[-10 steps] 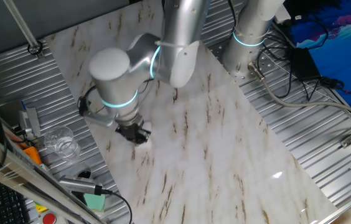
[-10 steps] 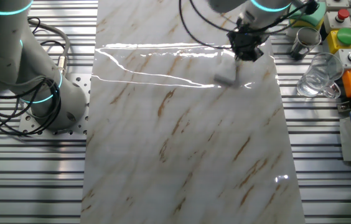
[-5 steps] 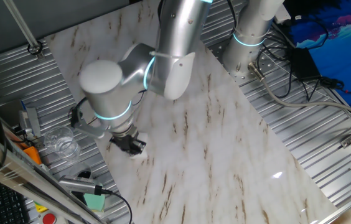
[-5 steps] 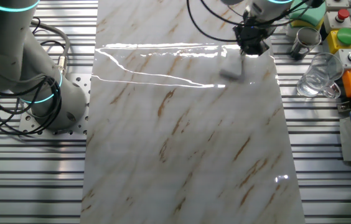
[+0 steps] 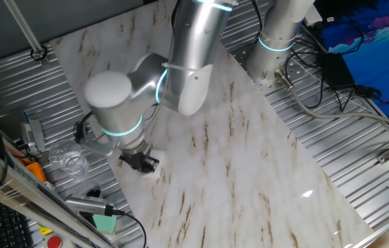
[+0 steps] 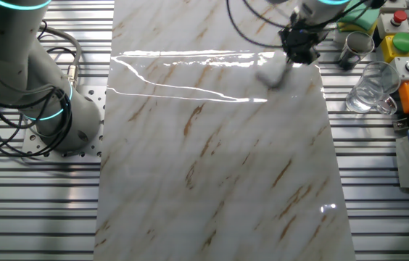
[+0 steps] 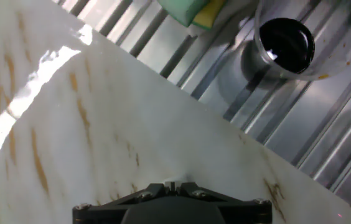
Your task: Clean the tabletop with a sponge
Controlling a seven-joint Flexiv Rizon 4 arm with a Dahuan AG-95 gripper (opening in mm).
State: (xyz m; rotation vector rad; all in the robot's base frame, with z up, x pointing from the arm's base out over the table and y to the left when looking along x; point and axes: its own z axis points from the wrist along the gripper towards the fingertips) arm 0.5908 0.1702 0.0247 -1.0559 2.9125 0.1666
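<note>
The tabletop (image 6: 212, 159) is a long white marble-look slab with brown veins; it also shows in one fixed view (image 5: 250, 158) and in the hand view (image 7: 70, 124). My gripper (image 6: 299, 52) is near the slab's far right edge, close to the ribbed metal. Its jaws are shut on the sponge (image 6: 270, 73), a small white soft piece pressed on the slab below it. In one fixed view the gripper (image 5: 139, 162) is low over the slab's left edge, with the sponge (image 5: 152, 169) just showing under it. In the hand view the gripper (image 7: 172, 185) shows shut; the sponge is hidden there.
Beside the slab on the ribbed metal stand a clear cup (image 7: 284, 40) with dark liquid, a green and yellow block (image 7: 191, 9), a clear glass mug (image 6: 370, 90) and a button box (image 6: 400, 40). A second arm's base (image 6: 38, 94) with cables stands at the slab's other side.
My gripper has slid with the sponge along the slab towards its edge beside the cup and the glass mug. The rest has not moved.
</note>
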